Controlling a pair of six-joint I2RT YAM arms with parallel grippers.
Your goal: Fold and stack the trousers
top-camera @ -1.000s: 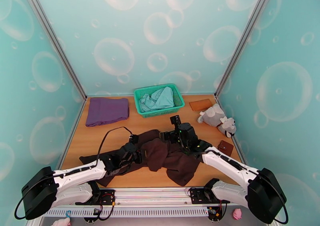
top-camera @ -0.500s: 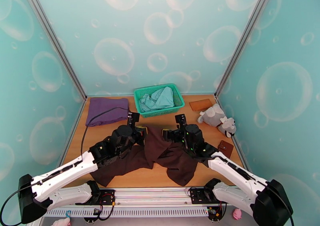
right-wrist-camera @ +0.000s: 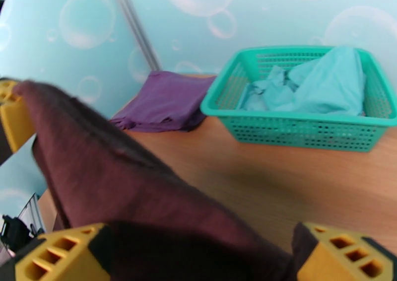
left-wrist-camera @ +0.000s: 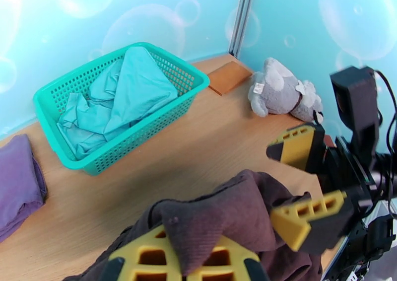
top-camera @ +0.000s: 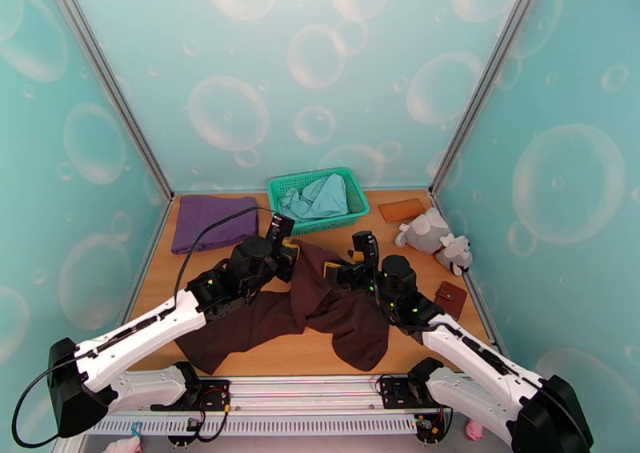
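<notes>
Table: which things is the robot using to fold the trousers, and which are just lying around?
For the job: trousers; left gripper, shut on them; right gripper, open over them.

Lying about: purple cloth; basket; teal garment in it; plush toy; tan block; small brown case.

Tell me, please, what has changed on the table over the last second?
The left hand, shut on the trousers, swung from the near left toward the far middle, dragging the leftward leg inward and raising the cloth into a peak beside the right hand, which stands open and shifted only slightly. The basket, purple cloth and plush toy stayed put.
</notes>
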